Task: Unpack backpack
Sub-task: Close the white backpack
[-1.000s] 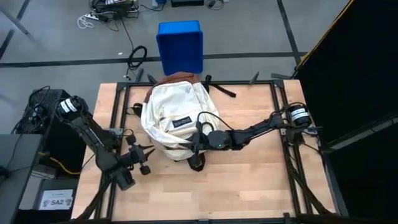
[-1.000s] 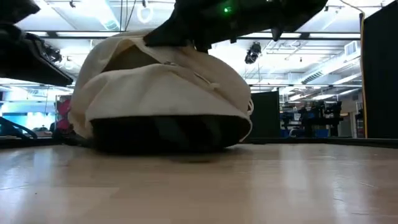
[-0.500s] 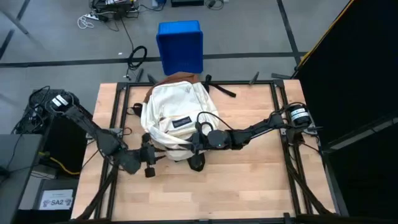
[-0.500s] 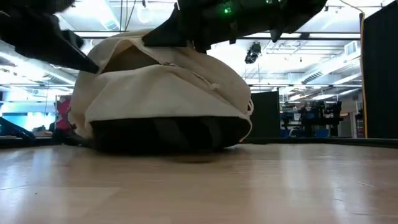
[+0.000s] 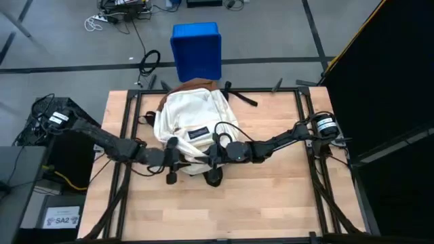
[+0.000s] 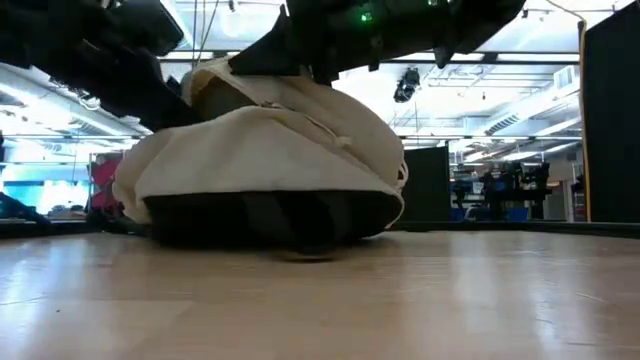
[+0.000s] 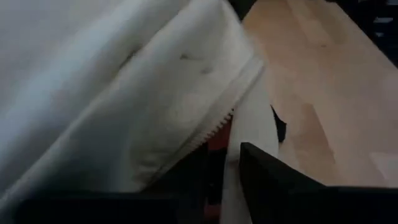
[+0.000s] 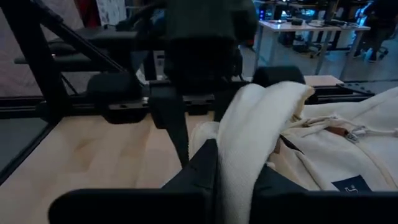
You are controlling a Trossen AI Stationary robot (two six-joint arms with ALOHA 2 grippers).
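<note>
At centre frame, the backpack (image 5: 191, 129) lies on the table (image 5: 271, 196); my right gripper (image 5: 211, 155) pinches its opening flap, my left gripper (image 5: 178, 153) parted at the zipper edge.

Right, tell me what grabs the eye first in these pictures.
The big cream backpack lying at the middle of the wooden table stands out first. Both arms meet at its near edge: the right gripper is shut on a fold of its fabric, and the left gripper sits right by the zipper opening. Beyond the table's far edge, a blue bin stands on the floor.
</note>
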